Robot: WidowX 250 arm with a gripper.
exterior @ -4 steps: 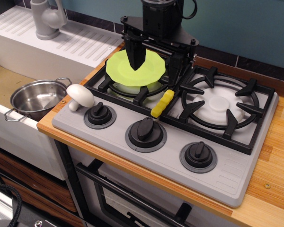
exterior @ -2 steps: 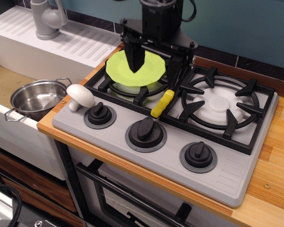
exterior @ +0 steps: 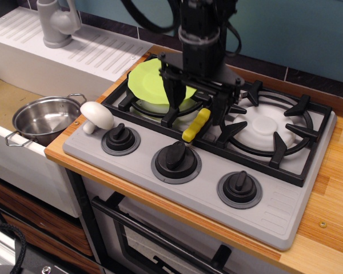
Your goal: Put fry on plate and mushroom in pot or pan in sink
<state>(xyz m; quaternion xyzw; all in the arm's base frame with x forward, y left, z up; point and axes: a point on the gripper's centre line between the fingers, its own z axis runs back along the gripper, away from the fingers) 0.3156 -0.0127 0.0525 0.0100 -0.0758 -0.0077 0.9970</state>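
The yellow crinkle-cut fry (exterior: pixel 196 124) leans on the front edge of the black grate, between the two burners. My gripper (exterior: pixel 198 107) is open, one finger on each side of the fry's upper end, just above it. The lime-green plate (exterior: pixel 151 81) sits on the left burner, partly hidden by the gripper. The white mushroom (exterior: pixel 96 116) lies on the grey stove panel at its left edge. The steel pot (exterior: pixel 43 119) stands empty in the sink (exterior: pixel 6 97), left of the stove.
Three black knobs (exterior: pixel 175 156) line the front of the stove panel. The right burner (exterior: pixel 268 127) is bare. A grey tap (exterior: pixel 56 21) stands on the ribbed drainboard (exterior: pixel 94 48) at the back left. Wooden counter (exterior: pixel 326 228) runs along the right.
My gripper has moved right and down, from over the plate to around the fry's upper end. The fry, mushroom, plate and pot have not moved.
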